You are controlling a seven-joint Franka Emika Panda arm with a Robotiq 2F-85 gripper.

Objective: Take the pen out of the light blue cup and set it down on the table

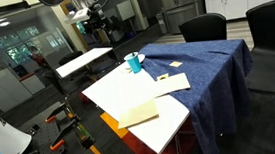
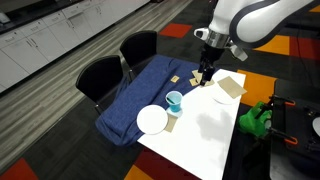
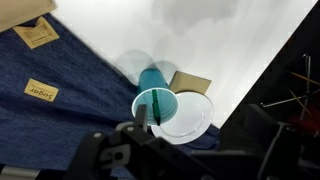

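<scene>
The light blue cup stands on the table near the edge of the dark blue cloth; it also shows in an exterior view. In the wrist view the cup is seen from above, with the dark pen standing inside it. My gripper hangs well above the cloth, apart from the cup, and looks open and empty. In the wrist view its dark fingers frame the bottom edge. It also shows in an exterior view, behind the table.
A white plate lies touching the cup, also seen in the wrist view. Tan paper sheets and small tan cards lie on the table. Black chairs stand behind it. A smaller white table stands aside.
</scene>
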